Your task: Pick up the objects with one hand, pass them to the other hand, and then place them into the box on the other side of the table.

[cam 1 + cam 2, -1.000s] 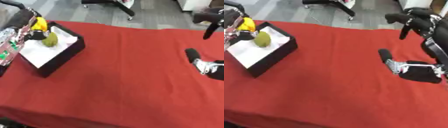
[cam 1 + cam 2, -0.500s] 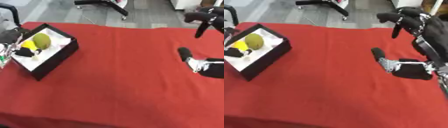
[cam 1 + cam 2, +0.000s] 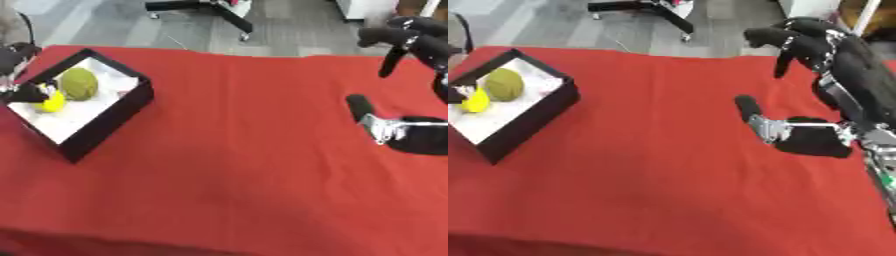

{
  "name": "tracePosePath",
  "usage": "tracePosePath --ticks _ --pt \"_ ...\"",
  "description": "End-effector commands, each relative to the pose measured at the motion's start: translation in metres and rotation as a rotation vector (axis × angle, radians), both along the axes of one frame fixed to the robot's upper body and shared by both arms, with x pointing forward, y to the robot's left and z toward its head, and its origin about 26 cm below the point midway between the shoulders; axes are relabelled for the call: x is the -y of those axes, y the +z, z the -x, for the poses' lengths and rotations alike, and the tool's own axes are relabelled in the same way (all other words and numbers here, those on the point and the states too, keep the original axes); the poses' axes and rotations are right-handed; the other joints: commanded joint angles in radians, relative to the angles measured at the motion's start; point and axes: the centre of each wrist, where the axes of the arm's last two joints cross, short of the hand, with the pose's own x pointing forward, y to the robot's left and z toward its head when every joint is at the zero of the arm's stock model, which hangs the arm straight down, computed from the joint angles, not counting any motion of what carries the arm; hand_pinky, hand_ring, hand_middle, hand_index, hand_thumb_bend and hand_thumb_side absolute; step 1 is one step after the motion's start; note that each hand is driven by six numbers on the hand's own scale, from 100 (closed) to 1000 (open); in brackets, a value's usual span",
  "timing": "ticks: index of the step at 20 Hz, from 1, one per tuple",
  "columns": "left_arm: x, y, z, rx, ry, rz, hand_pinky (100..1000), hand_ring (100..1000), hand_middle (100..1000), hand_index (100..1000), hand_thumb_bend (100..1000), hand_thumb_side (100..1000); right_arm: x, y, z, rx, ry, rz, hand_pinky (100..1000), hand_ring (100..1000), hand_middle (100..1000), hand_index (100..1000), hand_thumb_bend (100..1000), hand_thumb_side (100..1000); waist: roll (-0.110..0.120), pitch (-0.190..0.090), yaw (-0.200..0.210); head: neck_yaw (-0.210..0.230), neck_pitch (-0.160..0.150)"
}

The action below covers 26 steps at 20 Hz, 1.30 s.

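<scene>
A black box with a white inside (image 3: pixel 112 116) stands on the red table at the left. A round green fruit (image 3: pixel 79 83) lies in it. Beside it, low in the box, is a small yellow object (image 3: pixel 51 103). My left hand (image 3: pixel 24 93) reaches in from the left edge, and its dark fingers are opening at that yellow object; most of the hand is cut off. My right hand (image 3: pixel 842 70) is raised over the table's right side, open and holding nothing, with its thumb (image 3: pixel 750 107) stretched out low over the cloth.
The red cloth (image 3: pixel 236 165) covers the whole table between the box and my right hand. Grey floor and a chair base (image 3: pixel 206 7) lie beyond the far edge.
The view has shifted, so the box sits further left in the picture. My left hand has brought the yellow object down into the box beside the green fruit. My right hand stays raised and open.
</scene>
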Motion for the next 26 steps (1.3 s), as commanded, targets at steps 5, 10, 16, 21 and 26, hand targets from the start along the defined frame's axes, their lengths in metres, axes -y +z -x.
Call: tracePosePath --ticks 5,10,16,21,26 --pt "0.056 0.013 -0.007 0.247 -0.280 0.148 739 867 836 923 100 592 0.002 -0.008 0.004 -0.009 -0.060 -0.159 838 454 694 850 169 453 -0.026 0.002 -0.011 -0.037 0.007" --pt "0.100 -0.001 -0.005 0.367 -0.467 0.287 708 848 811 903 100 624 0.004 -0.024 0.007 -0.063 -0.131 -0.324 823 458 710 830 120 449 -0.057 0.020 -0.017 -0.070 0.007" --pt "0.167 -0.051 0.016 0.406 -0.707 0.500 697 843 805 894 100 646 -0.006 -0.056 0.007 -0.149 -0.193 -0.478 810 459 737 815 100 476 -0.076 0.037 -0.020 -0.127 0.007" --pt "0.235 -0.081 0.048 0.461 -0.916 0.747 691 846 806 896 100 666 -0.005 -0.074 0.002 -0.160 -0.240 -0.509 800 455 758 804 100 505 -0.065 0.042 -0.007 -0.156 0.007" --pt "0.288 -0.099 0.090 0.428 -1.035 0.997 680 840 800 894 100 705 -0.002 -0.116 0.002 -0.276 -0.316 -0.617 780 411 691 789 100 522 -0.052 0.043 -0.002 -0.172 0.007"
